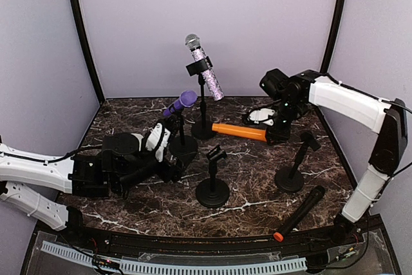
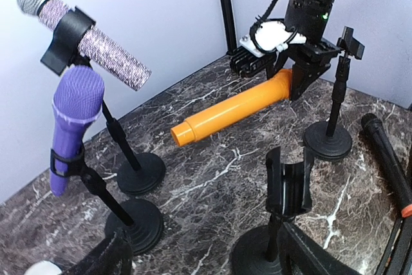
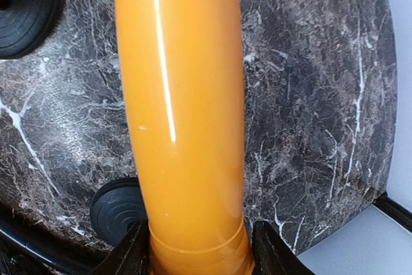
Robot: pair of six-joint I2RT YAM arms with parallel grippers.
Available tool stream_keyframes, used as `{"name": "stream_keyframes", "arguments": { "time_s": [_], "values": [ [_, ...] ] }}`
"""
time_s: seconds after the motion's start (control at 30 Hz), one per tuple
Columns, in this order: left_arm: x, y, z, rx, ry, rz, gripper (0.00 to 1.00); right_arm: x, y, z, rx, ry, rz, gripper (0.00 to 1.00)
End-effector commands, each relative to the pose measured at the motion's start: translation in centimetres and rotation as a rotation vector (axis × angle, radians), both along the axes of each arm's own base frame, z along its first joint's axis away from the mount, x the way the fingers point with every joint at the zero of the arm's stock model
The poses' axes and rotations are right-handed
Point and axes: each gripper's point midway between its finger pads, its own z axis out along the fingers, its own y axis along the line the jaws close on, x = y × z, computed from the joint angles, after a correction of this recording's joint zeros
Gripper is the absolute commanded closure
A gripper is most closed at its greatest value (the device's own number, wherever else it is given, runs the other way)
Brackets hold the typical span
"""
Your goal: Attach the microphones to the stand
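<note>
your right gripper (image 1: 278, 134) is clamping the orange microphone (image 1: 239, 132) by one end, holding it over the table (image 1: 257, 191) near the lilac microphone's stand (image 1: 203, 111); only its wrist view is showing both fingers (image 3: 129, 252) pressing it. your left gripper (image 1: 158, 170) is hanging open, empty.

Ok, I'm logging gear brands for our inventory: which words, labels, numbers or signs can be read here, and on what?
No text, number or sign can be read in any view.
orange mic: plain glossy surface, no print even close up.
lilac mic, purple mic, black mic: no marking visible.
stands: plain black, no label visible.
</note>
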Motion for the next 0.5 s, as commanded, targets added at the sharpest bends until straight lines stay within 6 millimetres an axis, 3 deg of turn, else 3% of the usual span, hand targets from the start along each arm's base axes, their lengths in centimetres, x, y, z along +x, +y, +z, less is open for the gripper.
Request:
{"name": "stream_keyframes", "arguments": {
  "time_s": [0.0,0.13,0.27,0.47],
  "values": [
    [-0.5,0.2,2.0,0.274,-0.109,-0.079,0.20,-0.8,0.4,3.6,0.094,-0.046,0.005,0.78],
    [0.2,-0.1,5.2,0.435,-0.215,-0.086,0.19,-1.1,0.8,6.5,0.173,-0.097,-0.009,0.79],
    [1.2,-1.2,7.6,0.574,-0.314,-0.089,0.18,-1.6,2.6,9.4,0.251,-0.138,0.042,0.79],
    [2.0,-3.4,9.7,0.729,-0.433,-0.134,0.18,-2.7,6.1,10.5,0.222,-0.188,0.159,0.79]
  ]
}}
